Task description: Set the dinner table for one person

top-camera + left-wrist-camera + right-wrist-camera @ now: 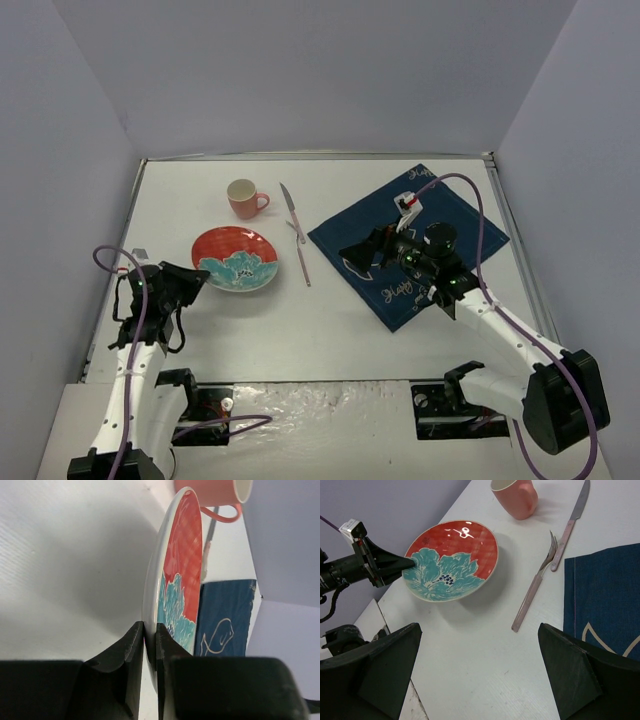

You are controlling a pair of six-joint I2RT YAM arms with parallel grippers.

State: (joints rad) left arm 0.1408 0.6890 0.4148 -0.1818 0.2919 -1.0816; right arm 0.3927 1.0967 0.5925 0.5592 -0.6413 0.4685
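A red and teal flower plate is held up above the white dinner table at the left. My left gripper is shut on the plate's near-left rim; in the left wrist view its fingers pinch the plate. A pink cup stands behind the plate. A knife and a pink-handled fork lie to its right. My right gripper is open and empty over the left edge of the navy fish-print cloth; its wrist view looks across the table toward the plate.
The right wrist view shows the plate, cup, knife, fork, cloth and my left gripper. Grey walls enclose the table on three sides.
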